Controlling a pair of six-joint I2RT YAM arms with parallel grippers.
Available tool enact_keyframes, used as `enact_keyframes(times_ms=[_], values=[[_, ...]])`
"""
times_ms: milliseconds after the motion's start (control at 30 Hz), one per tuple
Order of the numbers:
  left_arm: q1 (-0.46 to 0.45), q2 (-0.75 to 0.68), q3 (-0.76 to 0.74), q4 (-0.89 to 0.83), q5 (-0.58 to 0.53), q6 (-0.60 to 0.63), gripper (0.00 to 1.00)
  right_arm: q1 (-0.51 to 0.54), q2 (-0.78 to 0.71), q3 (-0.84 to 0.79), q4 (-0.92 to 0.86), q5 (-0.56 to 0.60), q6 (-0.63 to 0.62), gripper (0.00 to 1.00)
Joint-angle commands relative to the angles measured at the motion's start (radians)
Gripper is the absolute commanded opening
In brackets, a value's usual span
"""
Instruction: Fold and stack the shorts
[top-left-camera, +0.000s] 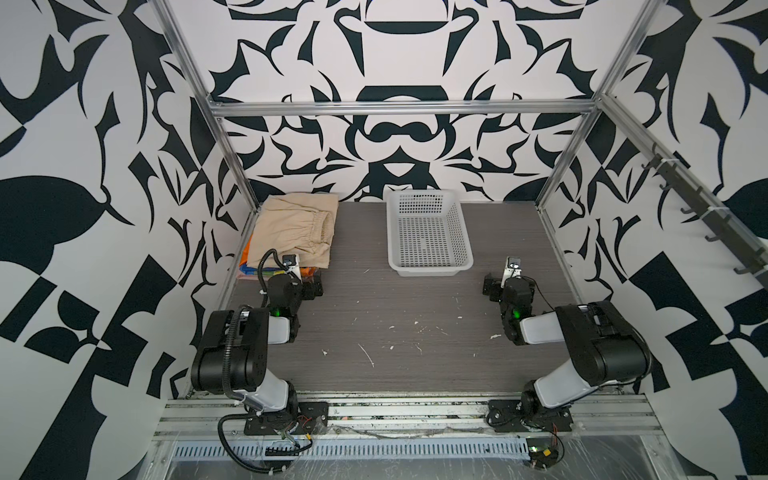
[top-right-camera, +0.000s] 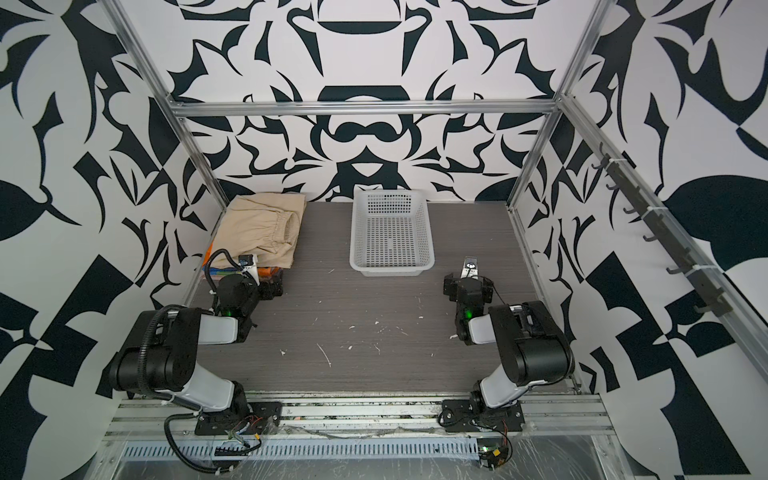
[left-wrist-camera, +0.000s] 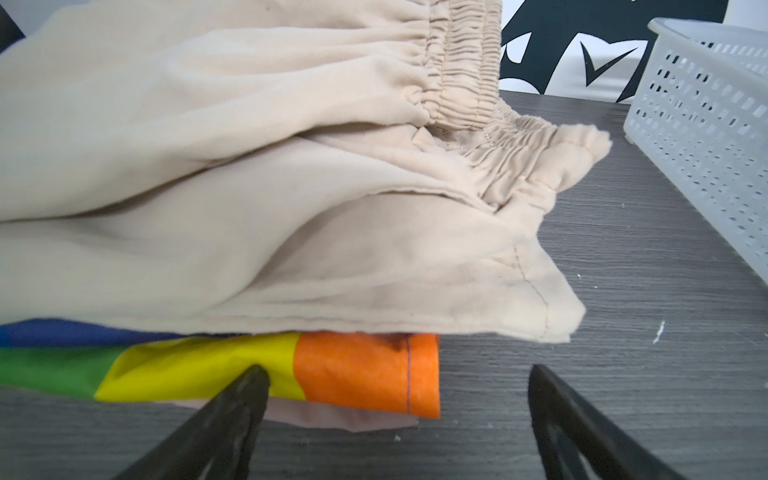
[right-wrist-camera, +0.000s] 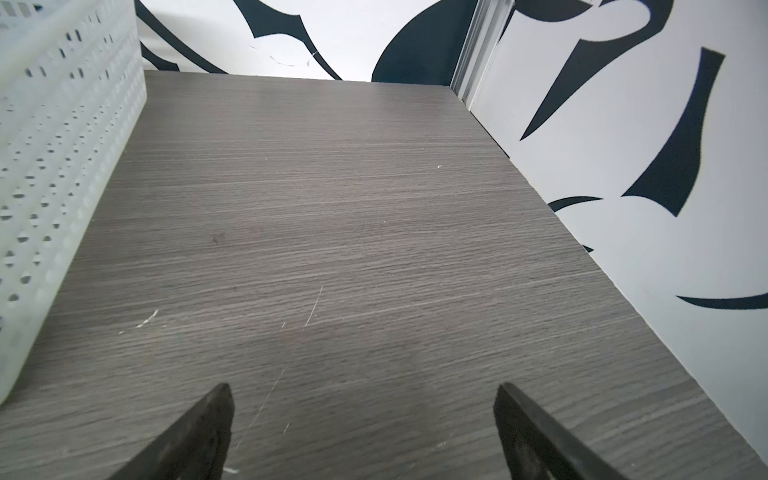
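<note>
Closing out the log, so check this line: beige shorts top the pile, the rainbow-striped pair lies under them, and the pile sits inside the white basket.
The placing is wrong. The beige shorts top the pile, the rainbow-striped pair lies under them, but the pile sits on the table, beside the white basket, not inside it. Both top views show this.

Beige shorts (left-wrist-camera: 291, 187) over rainbow-striped shorts (left-wrist-camera: 249, 365) and salmon-pink shorts (left-wrist-camera: 353, 419); white basket (top-left-camera: 428, 232); grey wood-grain table (top-left-camera: 415, 324); black-and-white patterned walls (top-left-camera: 395, 141)
</note>
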Motion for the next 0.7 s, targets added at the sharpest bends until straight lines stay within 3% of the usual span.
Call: enact_keyframes(times_ms=[0,667], values=[[-0.001,0.008,0.008,0.037,0.013,0.002,0.99,0.002,-0.013,0.017,0.018,-0.003,-0.011,1.0],[-0.002,0.009,0.008,0.035,0.013,0.003,0.99,0.003,-0.007,0.028,0.004,-0.114,-0.053,1.0]])
